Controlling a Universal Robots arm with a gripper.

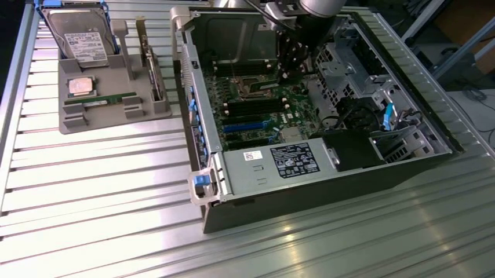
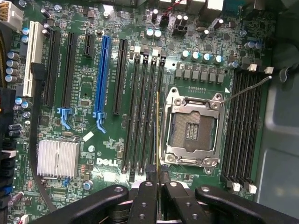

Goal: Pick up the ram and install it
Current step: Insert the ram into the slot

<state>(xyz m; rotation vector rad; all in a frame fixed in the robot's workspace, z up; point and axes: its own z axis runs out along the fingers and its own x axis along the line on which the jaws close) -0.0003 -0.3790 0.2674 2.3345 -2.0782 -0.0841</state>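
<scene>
Our claw (image 2: 157, 179) pinches the ram (image 2: 157, 135) edge-on between its fingertips, directly above the memory slots (image 2: 142, 112) of the motherboard (image 2: 93, 140). Around the claw we see the open computer case (image 1: 255, 174); the empty processor socket (image 2: 192, 127) lies just beside the ram. Well apart, the grey tray (image 1: 116, 113) holds a hard drive (image 1: 77, 35), a processor (image 1: 81, 86) and a second ram stick (image 1: 97, 100).

Black gripper (image 2: 157, 175) with slim jaws, round silver screws, grey arm.
</scene>
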